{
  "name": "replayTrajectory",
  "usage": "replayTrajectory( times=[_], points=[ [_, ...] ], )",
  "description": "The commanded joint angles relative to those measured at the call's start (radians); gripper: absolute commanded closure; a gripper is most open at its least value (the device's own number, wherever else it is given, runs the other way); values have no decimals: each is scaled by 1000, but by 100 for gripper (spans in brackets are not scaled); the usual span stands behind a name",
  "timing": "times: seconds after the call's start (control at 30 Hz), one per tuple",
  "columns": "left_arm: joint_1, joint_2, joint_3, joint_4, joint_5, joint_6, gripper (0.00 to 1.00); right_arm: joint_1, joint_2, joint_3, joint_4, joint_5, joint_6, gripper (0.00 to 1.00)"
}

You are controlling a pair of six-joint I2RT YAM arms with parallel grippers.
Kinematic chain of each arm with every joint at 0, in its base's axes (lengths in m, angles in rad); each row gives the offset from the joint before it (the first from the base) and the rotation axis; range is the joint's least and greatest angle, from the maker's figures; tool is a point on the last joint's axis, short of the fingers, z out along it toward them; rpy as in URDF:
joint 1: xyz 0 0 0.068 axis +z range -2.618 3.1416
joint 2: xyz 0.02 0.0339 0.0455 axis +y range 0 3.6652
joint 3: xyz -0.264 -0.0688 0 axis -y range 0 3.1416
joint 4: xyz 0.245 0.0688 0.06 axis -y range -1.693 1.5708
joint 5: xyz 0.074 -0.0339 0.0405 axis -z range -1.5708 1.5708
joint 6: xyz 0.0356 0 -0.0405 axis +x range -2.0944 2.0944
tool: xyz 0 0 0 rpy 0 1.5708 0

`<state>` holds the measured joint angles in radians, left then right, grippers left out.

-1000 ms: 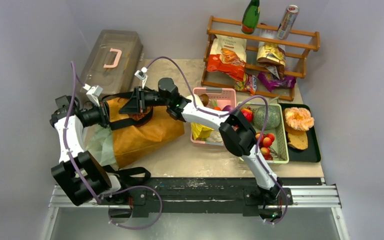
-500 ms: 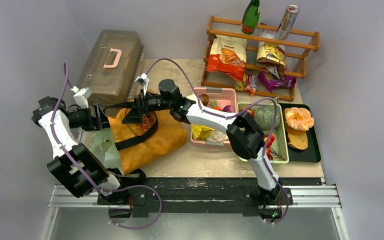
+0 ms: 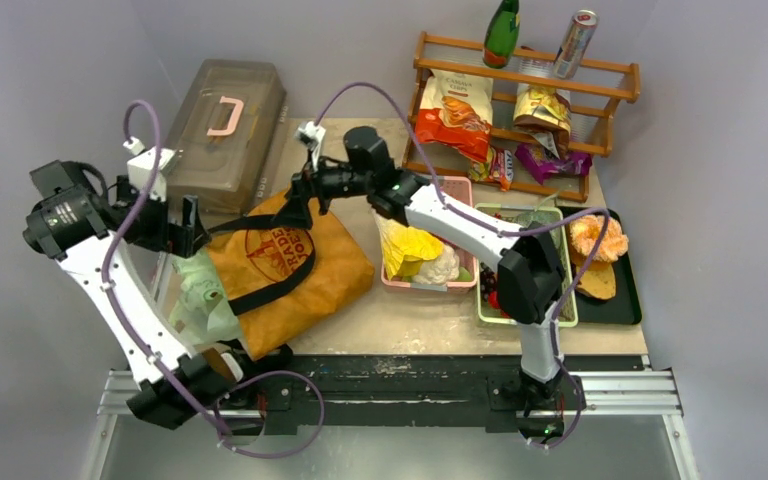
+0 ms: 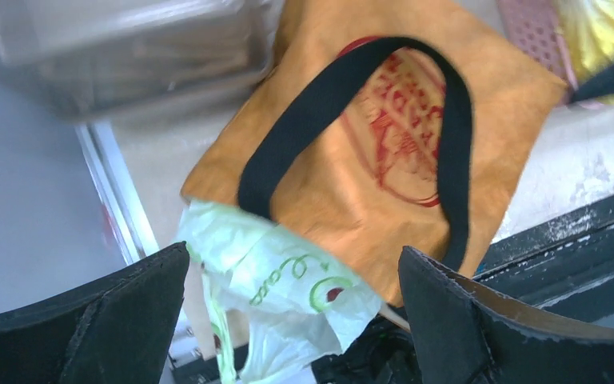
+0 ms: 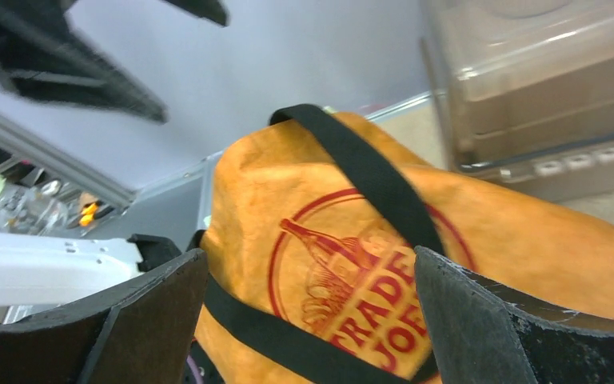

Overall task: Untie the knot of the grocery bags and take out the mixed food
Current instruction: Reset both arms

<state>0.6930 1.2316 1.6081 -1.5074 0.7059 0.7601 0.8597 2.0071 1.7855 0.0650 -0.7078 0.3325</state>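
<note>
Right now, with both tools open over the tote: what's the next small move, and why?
Probably lower the open left tool onto the pale-green plastic bag and pinch it. The bag pokes out at the tote's left edge, directly under that tool in the left wrist view; no knot shows. The right tool hangs open over the tote's logo, farther away.

The left arm stood tall, elbow high, with the left gripper [image 3: 192, 222] pointing rightward, its jaws wide apart, while the right arm stretched far leftward, the right gripper [image 3: 300, 200] likewise spread wide.
</note>
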Motion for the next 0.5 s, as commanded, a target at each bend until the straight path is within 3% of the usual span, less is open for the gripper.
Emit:
replayTrajectory(
  times=[0.0, 0.2, 0.37, 0.47],
  points=[
    [-203, -55, 78, 52, -52, -125, 0, -100, -133, 27, -93, 38, -72, 1],
    [-503, 100, 249, 151, -146, -378, 0, -240, -313, -54, -179, 156, -144, 1],
    [-641, 275, 403, 169, -223, -508, 0, -346, -483, -198, -233, 276, -200, 1],
    [-683, 324, 390, 222, -239, -544, 0, -414, -579, -330, -244, 363, -179, 1]
  ],
)
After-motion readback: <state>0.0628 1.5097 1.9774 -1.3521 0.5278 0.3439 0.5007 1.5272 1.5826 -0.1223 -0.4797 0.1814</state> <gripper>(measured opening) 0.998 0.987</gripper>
